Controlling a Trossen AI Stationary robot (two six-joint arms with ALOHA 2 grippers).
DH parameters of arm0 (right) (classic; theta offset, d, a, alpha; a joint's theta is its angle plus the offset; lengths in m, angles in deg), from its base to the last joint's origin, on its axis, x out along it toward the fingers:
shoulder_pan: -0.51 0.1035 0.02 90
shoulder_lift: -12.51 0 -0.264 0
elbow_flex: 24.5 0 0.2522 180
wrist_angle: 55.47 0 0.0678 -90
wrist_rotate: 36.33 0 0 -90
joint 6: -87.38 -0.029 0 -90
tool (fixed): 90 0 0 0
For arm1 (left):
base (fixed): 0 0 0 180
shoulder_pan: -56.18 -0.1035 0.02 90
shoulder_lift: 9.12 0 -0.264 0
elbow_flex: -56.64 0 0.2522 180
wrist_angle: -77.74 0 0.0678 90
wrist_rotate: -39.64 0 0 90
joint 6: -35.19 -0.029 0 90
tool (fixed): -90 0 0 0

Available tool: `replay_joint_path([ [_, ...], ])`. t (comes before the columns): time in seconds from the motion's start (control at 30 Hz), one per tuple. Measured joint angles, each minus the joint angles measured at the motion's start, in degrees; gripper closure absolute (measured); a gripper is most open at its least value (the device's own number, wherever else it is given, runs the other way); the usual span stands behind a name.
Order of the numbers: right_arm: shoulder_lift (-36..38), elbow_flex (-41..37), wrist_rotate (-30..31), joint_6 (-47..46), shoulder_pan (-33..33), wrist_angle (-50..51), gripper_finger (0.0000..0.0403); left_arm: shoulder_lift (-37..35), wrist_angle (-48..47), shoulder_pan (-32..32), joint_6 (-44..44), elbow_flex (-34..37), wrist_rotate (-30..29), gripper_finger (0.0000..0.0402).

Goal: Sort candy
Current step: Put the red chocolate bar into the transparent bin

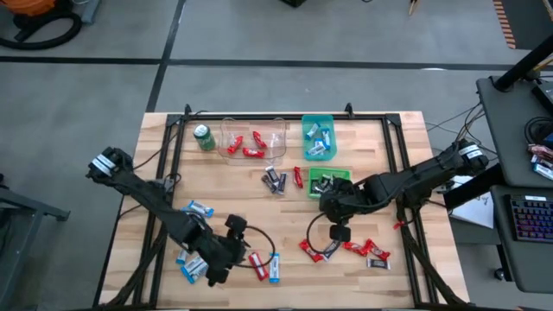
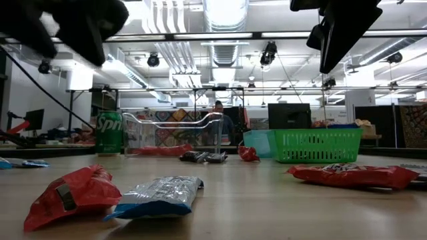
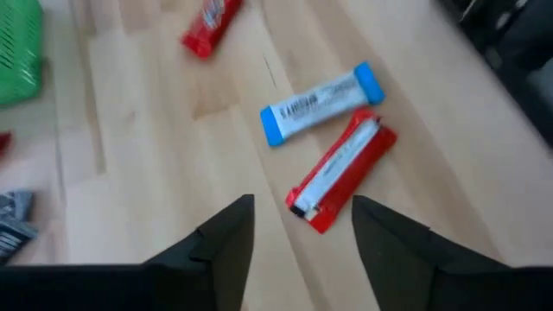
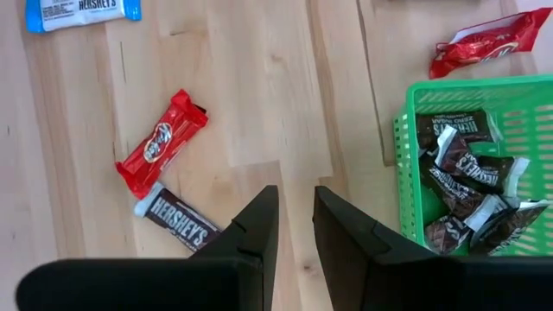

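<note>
Wrapped candy bars lie scattered on the wooden table [image 1: 259, 207]. Near my left gripper [image 1: 238, 240] lie a red bar [image 3: 341, 173] and a blue-and-white bar [image 3: 320, 102]. It hovers open above the wood just short of the red bar [image 1: 257, 262]. My right gripper [image 4: 294, 216] hangs above bare wood, open by a narrow gap, between a red bar [image 4: 162, 141] with a dark bar [image 4: 177, 223] and the green basket [image 4: 406, 138] of dark bars. The clear tray [image 1: 278, 138] holds red bars and the teal basket [image 1: 304, 130] holds blue ones.
A green drink can [image 1: 204, 138] stands at the far left beside the clear tray. Loose dark bars [image 1: 275, 180] lie mid-table. More red bars [image 1: 359, 249] lie near the right gripper [image 1: 338, 226], and blue bars [image 1: 199, 209] by the left arm. A black cable loops between the grippers.
</note>
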Motion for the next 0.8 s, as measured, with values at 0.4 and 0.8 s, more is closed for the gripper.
replay_joint_path([
  [0.4,-0.02,0.00,-0.03,0.02,0.00,0.02,0.0339,12.78,0.44,0.06,-0.19,-4.05,0.23,0.0204],
  [0.8,-0.09,0.00,-1.17,-0.20,1.12,0.04,0.0339,20.49,0.78,0.11,-1.05,-7.72,1.73,0.0205],
])
